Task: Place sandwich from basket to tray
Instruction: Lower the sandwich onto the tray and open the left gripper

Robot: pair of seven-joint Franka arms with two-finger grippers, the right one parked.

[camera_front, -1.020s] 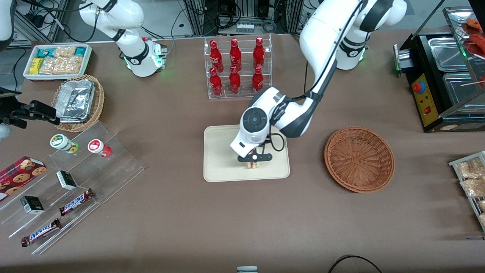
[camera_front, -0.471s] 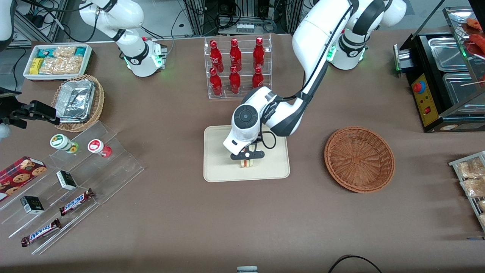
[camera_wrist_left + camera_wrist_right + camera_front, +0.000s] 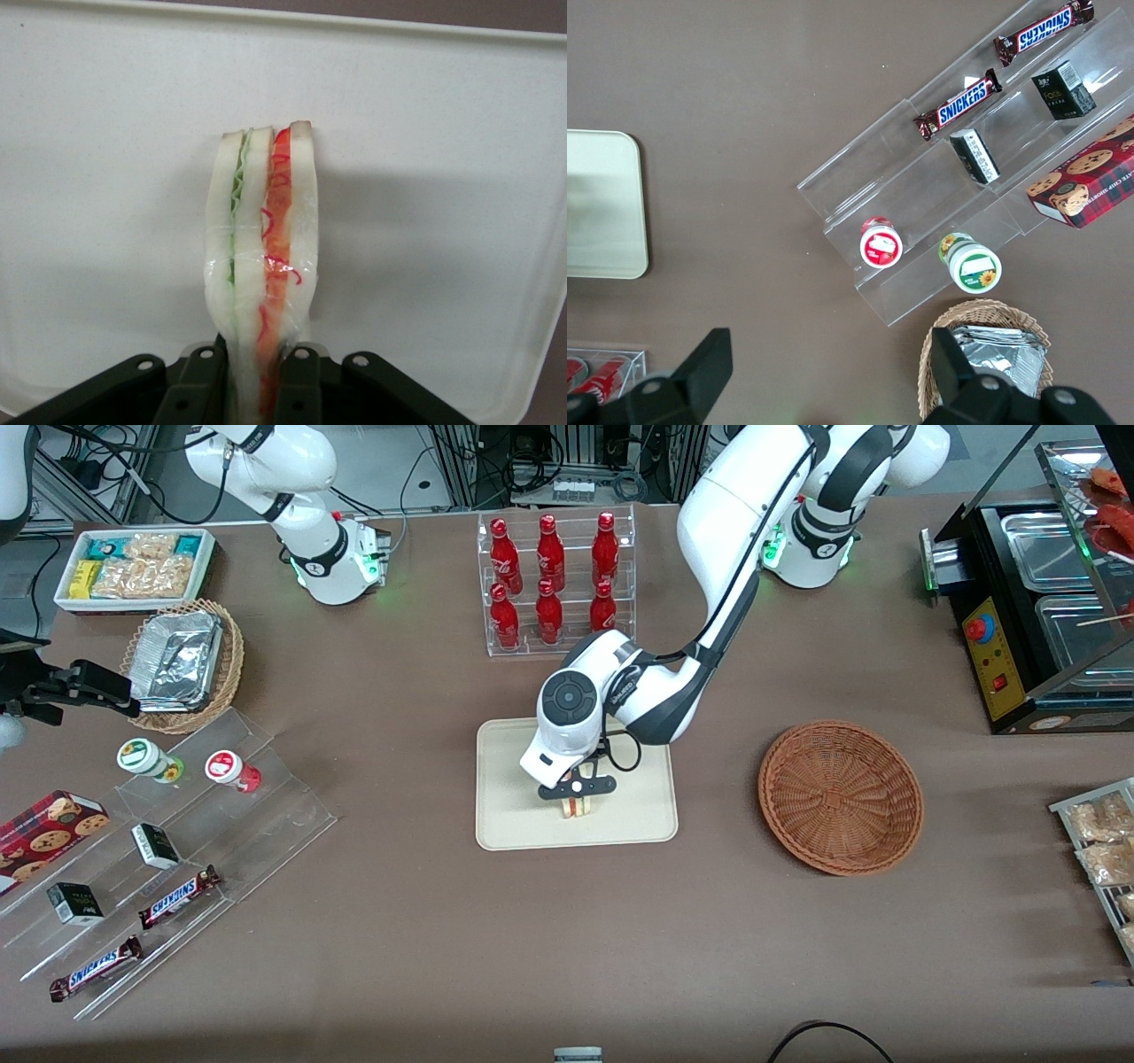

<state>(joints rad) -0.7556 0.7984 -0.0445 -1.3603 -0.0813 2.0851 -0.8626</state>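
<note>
My gripper (image 3: pixel 576 795) hangs over the middle of the cream tray (image 3: pixel 514 824), shut on the sandwich (image 3: pixel 577 808). In the left wrist view the sandwich (image 3: pixel 262 266) is a wrapped wedge of white bread with green and red filling, pinched at one end between my gripper (image 3: pixel 260 376) fingers (image 3: pixel 202 376), with the tray (image 3: pixel 443 133) close beneath it. I cannot tell whether the wedge touches the tray. The reddish-brown woven basket (image 3: pixel 840 797) sits empty beside the tray, toward the working arm's end of the table.
A clear rack of red bottles (image 3: pixel 554 580) stands farther from the front camera than the tray. Toward the parked arm's end lie a clear stepped shelf with snack bars (image 3: pixel 177 895), a lighter wicker basket with foil trays (image 3: pixel 182 664) and a white bin of snacks (image 3: pixel 133 567). A black food warmer (image 3: pixel 1036 602) stands at the working arm's end.
My gripper has carried the sandwich from the tray's basket-side half toward its middle and slightly away from the front camera. It has stayed shut on the sandwich throughout.
</note>
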